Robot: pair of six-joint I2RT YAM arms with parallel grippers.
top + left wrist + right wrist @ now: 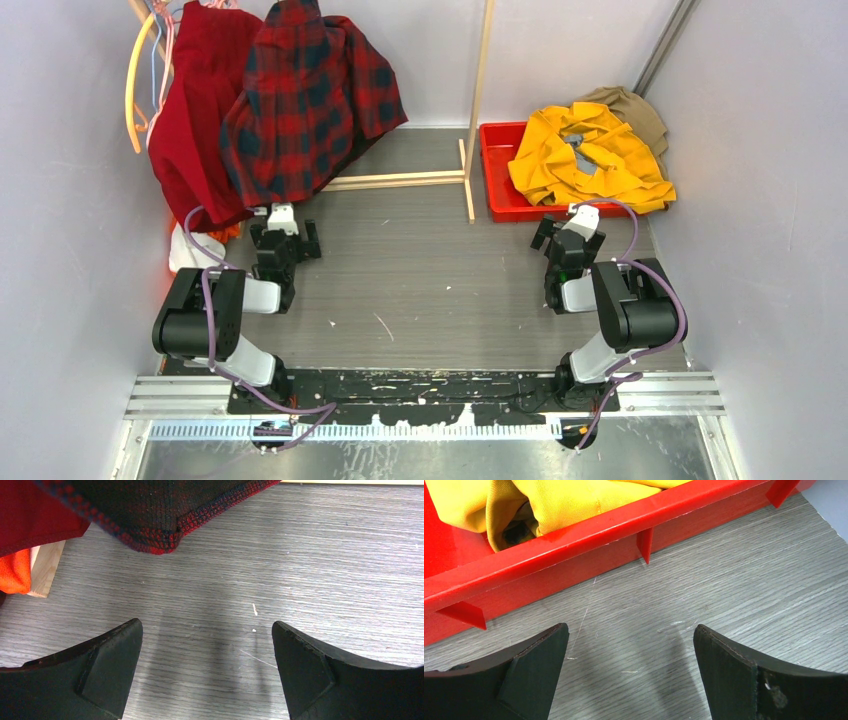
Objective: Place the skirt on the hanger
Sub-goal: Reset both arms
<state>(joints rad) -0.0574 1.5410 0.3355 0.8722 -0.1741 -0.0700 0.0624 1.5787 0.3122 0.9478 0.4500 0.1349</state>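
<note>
**Left claw [207, 630] spread wide, short of the bright-red pleated fabric skirt [195, 120]**

Both claws sat low over the grey wood-grain surface [300, 555]. The left claw held nothing between its widely parted black jaws. The right claw [631, 630] gaped just as wide and empty, close to a red plastic bin [574, 545] that held a crumpled yellow garment [574, 500].

The skirt hung draped at the far left on a pale wooden rack [482, 80]. It was plain red, narrower high up and spreading toward its hem. Its long axis ran from the far wall down toward the arms, with the hem end nearest them. A red-and-black plaid shirt [310, 100] overlapped its right side.

The hem lay just beyond and to the left of the left claw, not touching it. In the left wrist view, plain red cloth showed at the upper left beside the plaid shirt's corner. A thin cream-yellow curved hanger [131, 95] hung just left of the skirt.
</note>
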